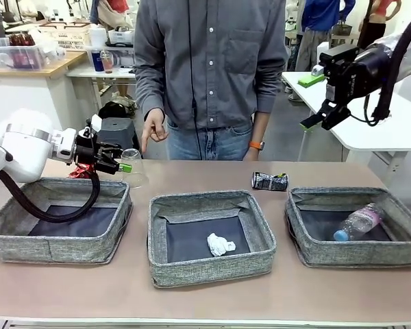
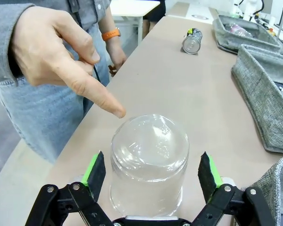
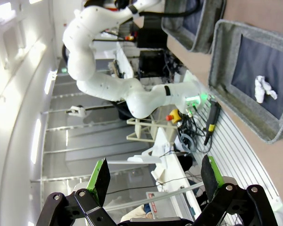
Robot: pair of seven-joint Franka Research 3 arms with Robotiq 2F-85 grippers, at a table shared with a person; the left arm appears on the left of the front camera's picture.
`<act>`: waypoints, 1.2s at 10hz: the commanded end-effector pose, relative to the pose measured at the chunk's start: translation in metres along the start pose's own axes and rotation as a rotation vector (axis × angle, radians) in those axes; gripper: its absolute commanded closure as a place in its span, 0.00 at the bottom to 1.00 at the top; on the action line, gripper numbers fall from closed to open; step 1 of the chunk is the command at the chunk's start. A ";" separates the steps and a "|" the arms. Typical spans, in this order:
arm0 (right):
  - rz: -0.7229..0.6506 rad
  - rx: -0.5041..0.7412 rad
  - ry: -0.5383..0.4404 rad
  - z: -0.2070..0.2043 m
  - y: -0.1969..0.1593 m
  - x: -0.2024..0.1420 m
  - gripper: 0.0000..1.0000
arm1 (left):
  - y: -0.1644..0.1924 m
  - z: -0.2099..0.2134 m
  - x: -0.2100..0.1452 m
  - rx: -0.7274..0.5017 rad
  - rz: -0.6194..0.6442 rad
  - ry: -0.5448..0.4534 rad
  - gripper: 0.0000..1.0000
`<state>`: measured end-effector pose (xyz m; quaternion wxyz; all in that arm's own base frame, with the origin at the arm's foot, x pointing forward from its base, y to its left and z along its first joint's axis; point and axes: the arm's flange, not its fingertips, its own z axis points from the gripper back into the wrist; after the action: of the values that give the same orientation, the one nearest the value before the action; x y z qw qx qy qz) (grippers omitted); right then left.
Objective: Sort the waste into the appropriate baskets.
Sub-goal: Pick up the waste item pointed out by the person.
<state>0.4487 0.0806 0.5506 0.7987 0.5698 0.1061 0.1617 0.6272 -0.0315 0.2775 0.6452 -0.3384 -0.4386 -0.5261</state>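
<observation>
A clear plastic cup [image 1: 132, 169] stands upside down on the table behind the left basket [image 1: 48, 248]. My left gripper [image 1: 123, 159] is open, its green pads either side of the cup [image 2: 149, 160] without touching it. A person's hand [image 2: 61, 61] points at the cup. A crumpled red wrapper [image 1: 77, 173] peeks out behind that gripper. A crushed dark-silver can [image 1: 270, 181] lies on the table. The tissue [image 1: 220, 244] is in the middle basket [image 1: 212, 267], the bottle [image 1: 358, 221] in the right basket [image 1: 359, 252]. My right gripper [image 1: 323, 118] hangs open and empty, high at the right.
The person [image 1: 209, 68] stands at the far edge behind the middle basket. In the left wrist view the dark-silver can [image 2: 192, 41] lies far down the table, with the grey basket walls [image 2: 262, 94] to the right. A white side table [image 1: 390, 130] stands at the far right.
</observation>
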 end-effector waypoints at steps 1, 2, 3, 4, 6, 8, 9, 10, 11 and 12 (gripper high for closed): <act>0.027 0.016 -0.009 -0.002 0.001 -0.002 0.00 | 0.004 -0.002 0.002 -0.031 0.002 -0.011 0.00; 0.027 0.016 -0.009 -0.002 0.001 -0.002 0.00 | 0.003 -0.004 0.002 -0.031 0.007 -0.015 0.19; 0.027 0.016 -0.009 -0.002 0.001 -0.002 0.00 | 0.003 -0.004 0.002 -0.033 0.016 -0.011 0.19; 0.027 0.016 -0.009 -0.002 0.001 -0.002 0.00 | 0.003 -0.004 0.002 -0.034 0.016 -0.011 0.38; 0.027 0.016 -0.009 -0.002 0.001 -0.002 0.00 | 0.002 -0.005 0.003 -0.039 0.016 -0.014 0.57; 0.027 0.016 -0.009 -0.002 0.001 -0.002 0.00 | 0.002 -0.006 0.003 -0.042 0.015 -0.012 0.76; 0.027 0.016 -0.009 -0.002 0.001 -0.002 0.00 | 0.002 -0.006 0.003 -0.043 0.012 -0.012 0.59; 0.027 0.016 -0.009 -0.002 0.001 -0.002 0.00 | 0.002 -0.005 0.003 -0.042 0.012 -0.012 0.95; 0.027 0.016 -0.009 -0.002 0.001 -0.002 0.00 | 0.002 -0.004 0.004 -0.045 0.000 -0.011 0.65; 0.027 0.016 -0.009 -0.002 0.001 -0.002 0.00 | 0.002 -0.004 0.005 -0.043 0.001 -0.008 0.65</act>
<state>0.4487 0.0806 0.5506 0.7987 0.5698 0.1061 0.1617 0.6261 -0.0349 0.2772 0.6391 -0.3479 -0.4361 -0.5295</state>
